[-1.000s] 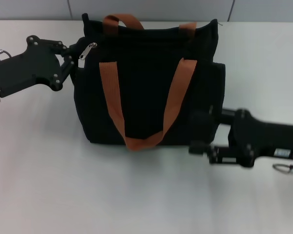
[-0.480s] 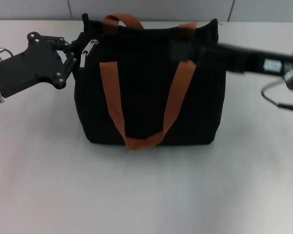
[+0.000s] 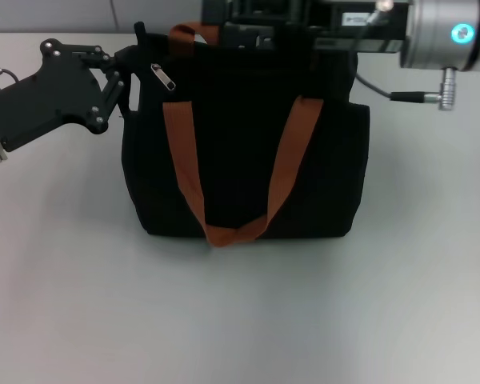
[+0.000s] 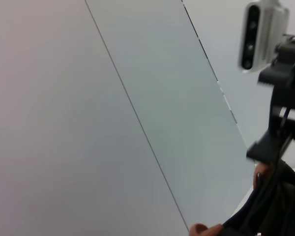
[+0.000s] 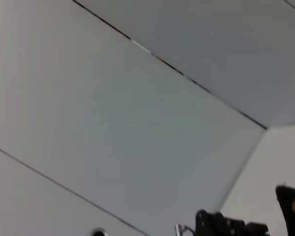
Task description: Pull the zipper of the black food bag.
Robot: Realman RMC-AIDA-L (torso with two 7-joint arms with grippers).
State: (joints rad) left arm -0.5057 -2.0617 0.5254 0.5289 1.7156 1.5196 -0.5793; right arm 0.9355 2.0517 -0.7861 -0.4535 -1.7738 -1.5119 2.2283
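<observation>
The boxy black fabric food bag (image 3: 244,136) with orange-brown webbing straps stands upright on the white counter (image 3: 240,312). The left gripper (image 3: 130,76) pinches the bag's top corner, the small silver zipper pull (image 3: 163,77) just beside it. The right gripper (image 3: 260,28) hovers at the bag's top rim; I cannot tell how its fingers stand. No writing is legible.

**Black bag, orange straps, pale table**

The black food bag (image 3: 240,160) before me is plain black fabric with no pattern. Its two webbing straps (image 3: 284,172) are orange-brown, one looping down the front face, the other peeking above the top edge. The zipper (image 3: 163,77) shows as a small silver tab against the black at the bag's upper left corner. My left gripper (image 3: 122,74) is matt black with small silver screw heads; its arm turns silver towards the table's left edge. My right gripper (image 3: 248,20) is black too, on a silver-grey wrist bearing a small teal-lit ring. The table (image 3: 240,320) is plain off-white. The wall (image 4: 113,98) behind is pale grey panelling with thin dark seams.
</observation>
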